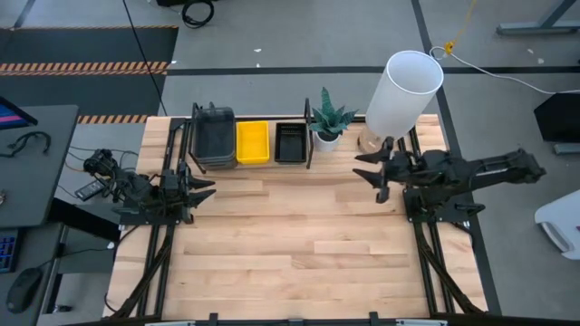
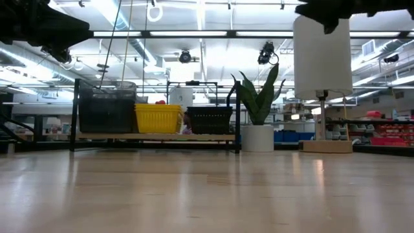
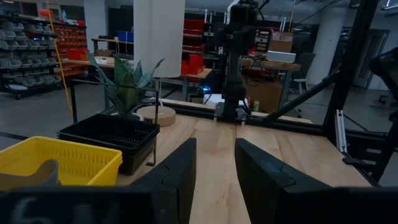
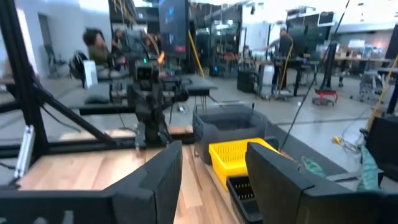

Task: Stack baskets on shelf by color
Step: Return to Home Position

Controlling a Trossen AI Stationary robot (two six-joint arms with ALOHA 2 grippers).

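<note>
On the shelf (image 1: 249, 166) at the table's far edge stand three basket stacks in a row: dark grey (image 1: 214, 138) on the left, yellow (image 1: 253, 142) in the middle, black mesh (image 1: 290, 142) on the right. The low view shows the same row: grey (image 2: 106, 110), yellow (image 2: 158, 118), black (image 2: 209, 120), resting by their bottoms on the board. My left gripper (image 1: 208, 188) hovers open near the table's left edge, in front of the shelf. My right gripper (image 1: 372, 167) hovers open on the table's right side. Both fingers pairs hold nothing.
A potted plant (image 1: 330, 122) stands just right of the shelf. A tall white lamp (image 1: 404, 91) on a round wooden base stands beside it, close to my right gripper. The wooden tabletop (image 1: 299, 244) stretches in front of both arms. People show in the room behind.
</note>
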